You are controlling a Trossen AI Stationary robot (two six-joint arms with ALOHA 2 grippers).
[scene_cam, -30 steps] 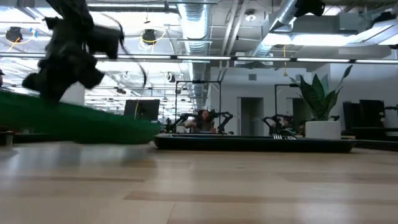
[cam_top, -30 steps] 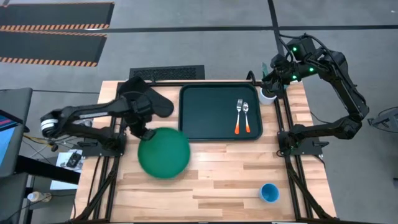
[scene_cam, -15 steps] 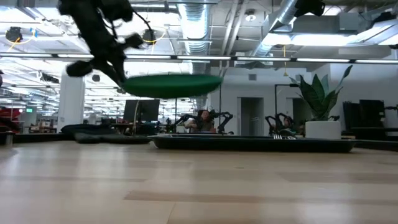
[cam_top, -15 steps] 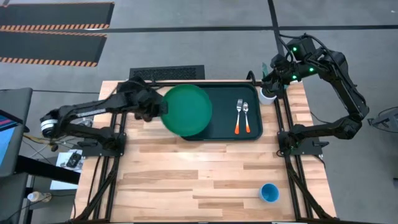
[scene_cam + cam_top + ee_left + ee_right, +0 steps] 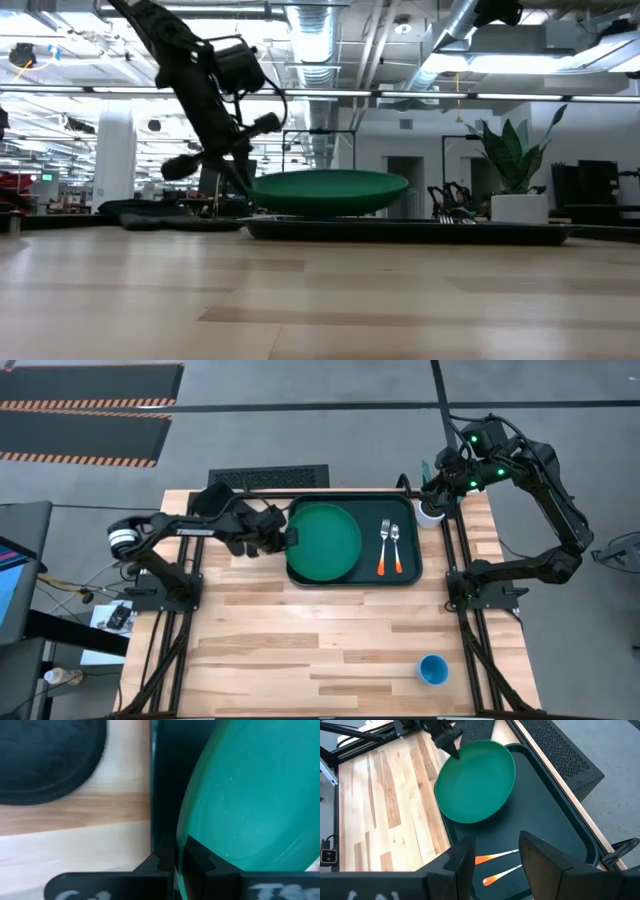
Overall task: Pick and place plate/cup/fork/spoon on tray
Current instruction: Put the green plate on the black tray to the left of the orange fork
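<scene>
The left half of the dark rectangular tray (image 5: 352, 575) is taken up by the round green plate (image 5: 324, 542), held at its rim by the left gripper (image 5: 287, 540); the orange-handled fork (image 5: 383, 547) and spoon (image 5: 396, 548) fill the right strip; only a narrow dark lane lies between them; the light wooden table (image 5: 300, 650) in front is open apart from the small blue cup (image 5: 433, 670) at its near right corner; a black mitt (image 5: 45, 760) lies left of the tray; the right gripper (image 5: 492, 852), fingers parted, hangs above the far right corner.

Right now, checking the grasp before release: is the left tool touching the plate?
Touching. In the left wrist view, the left tool has its fingers closed on the rim of the plate, with no gap visible.
</scene>
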